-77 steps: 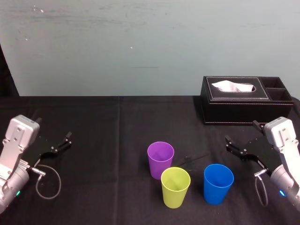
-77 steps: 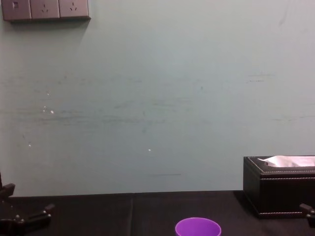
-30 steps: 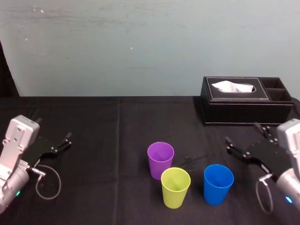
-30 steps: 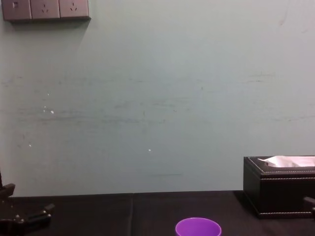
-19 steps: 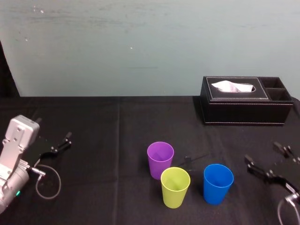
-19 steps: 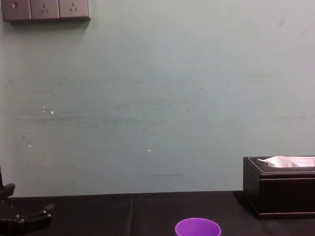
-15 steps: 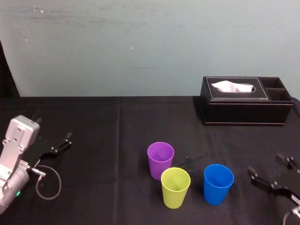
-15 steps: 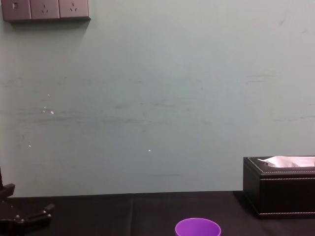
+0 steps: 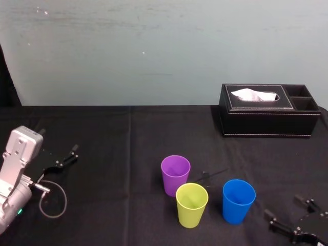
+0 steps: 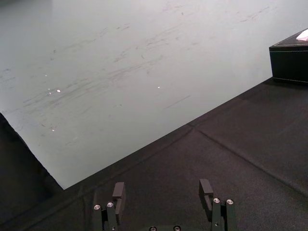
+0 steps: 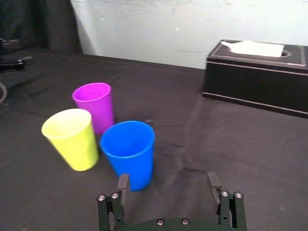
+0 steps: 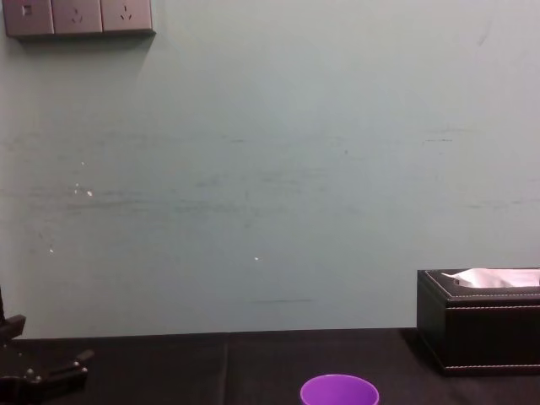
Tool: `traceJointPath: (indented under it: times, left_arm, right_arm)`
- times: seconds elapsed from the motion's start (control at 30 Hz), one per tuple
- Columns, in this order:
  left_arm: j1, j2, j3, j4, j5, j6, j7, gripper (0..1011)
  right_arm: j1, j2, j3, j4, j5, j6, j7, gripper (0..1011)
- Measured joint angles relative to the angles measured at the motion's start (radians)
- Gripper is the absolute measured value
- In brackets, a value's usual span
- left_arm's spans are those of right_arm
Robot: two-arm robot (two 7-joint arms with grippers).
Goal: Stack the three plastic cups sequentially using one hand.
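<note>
Fingers [image 11: 123, 185] spread, right gripper [image 11: 167, 179] low near blue cup [image 11: 129, 150], left gripper [image 10: 162, 185] parked

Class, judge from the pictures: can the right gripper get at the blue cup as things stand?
Probably yes. The right gripper faces the blue cup with jaws open, and only bare cloth lies between them. The yellow-green cup stands beside the blue one, not in front.

1. a table [image 9: 118, 138] under a black cloth [image 9: 92, 205] stands against a pale wall [image 9: 154, 51].
2. a purple cup [image 9: 175, 174] stands upright near the middle.
3. a yellow-green cup [image 9: 191, 205] stands just beside it, nearer the robot.
4. a blue cup [image 9: 238, 201] stands right of the yellow-green cup, apart from it.
5. a black box [image 9: 266, 123] sits at the back right, well apart from the cups, with a white tissue [image 9: 254, 95] in its top.
</note>
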Motion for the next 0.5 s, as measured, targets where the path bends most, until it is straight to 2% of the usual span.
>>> traceJointPath:
  times: [0.2,0.5]
  left_arm:
    - [0.0,0.0,0.0,0.0,0.0,0.0,0.0,1000]
    - [0.0,0.0,0.0,0.0,0.0,0.0,0.0,1000]
  right_arm:
    - [0.01,-0.017,-0.026,-0.01,-0.019,0.013,0.018,1002]
    - [0.07,-0.057,-0.093,0.012,-0.093,0.035,0.037,1002]
